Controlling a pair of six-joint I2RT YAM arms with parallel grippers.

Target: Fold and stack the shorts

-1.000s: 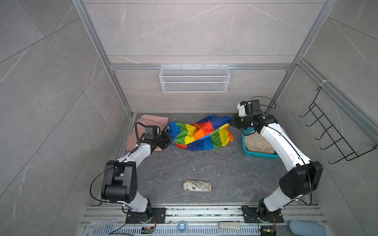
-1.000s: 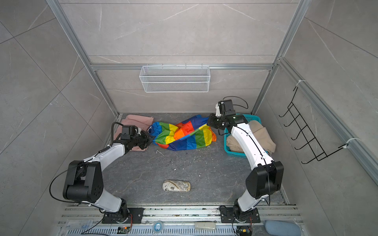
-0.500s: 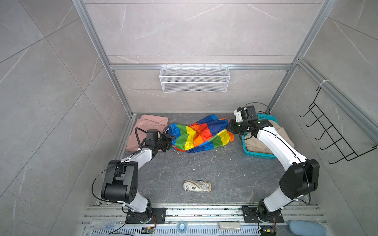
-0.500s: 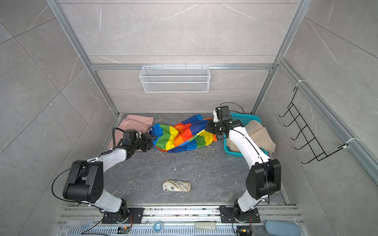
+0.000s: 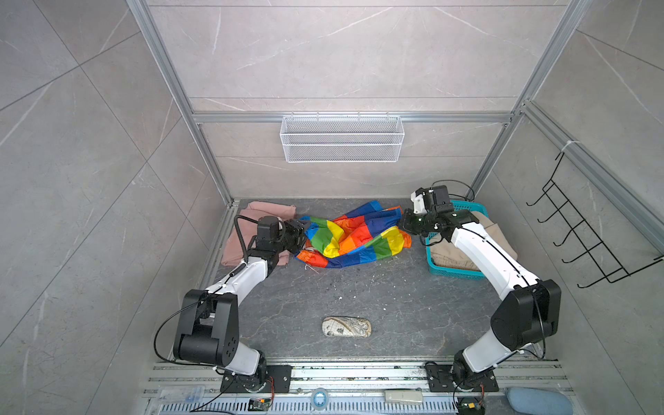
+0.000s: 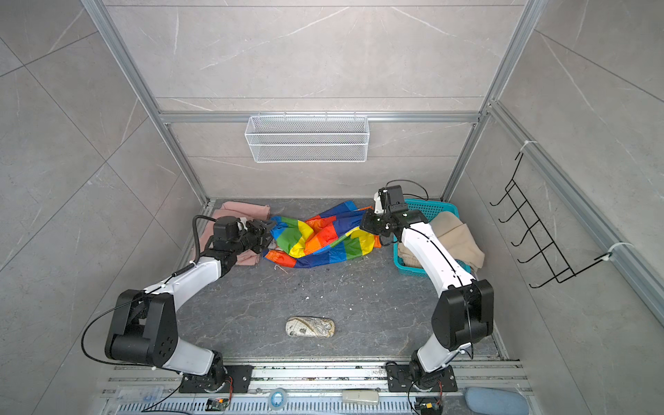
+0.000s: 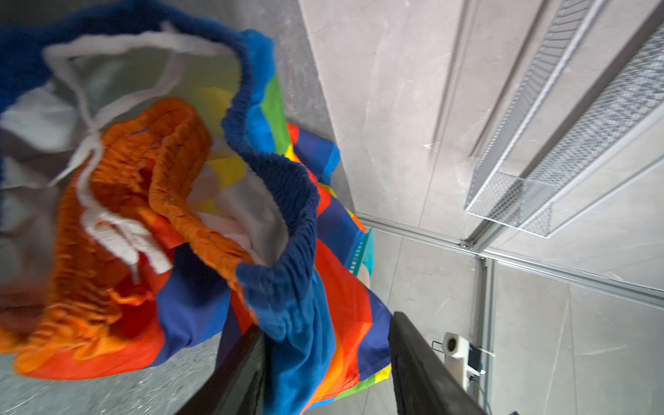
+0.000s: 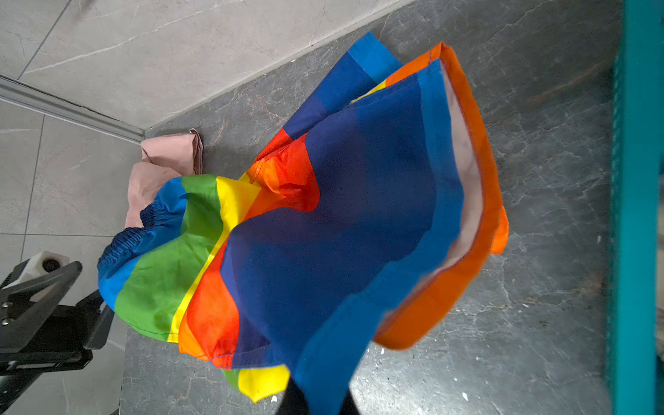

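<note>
At rear centre of both top views: rainbow-striped shorts (image 5: 352, 237), crumpled, strung between the two arms, lower folds resting on the dark surface (image 5: 359, 294); gathered waistband toward frame left, leg hem toward frame right.

Item, left claw (image 5: 300, 233): at the waistband end; in the left wrist view its jaws stand parted, blue elastic hanging loose against one finger (image 7: 248, 363), not clamped; judged a release or a re-grip for a better hold.

Item, right claw (image 5: 404, 224): closed narrow on the hem of the rainbow-striped shorts; in the right wrist view the blue cloth runs down into the pinched fingertips; judged to keep that end lifted and taut so the garment can be spread before folding.

Item, pink shorts (image 5: 266, 212): rear left corner, lying flat and doubled, partly hidden under the left arm; touching the rainbow waistband edge; likely the base of the stack.

Item, beige shorts (image 5: 503, 244): heaped in the teal basket (image 5: 452, 271), right of centre, behind the right arm; untouched, apparently awaiting their turn.

Item, patterned pouch (image 5: 346, 327): front centre, well apart from all cloth; no part in the task.

Status, as judged: second garment in hand, not yet folded.
</note>
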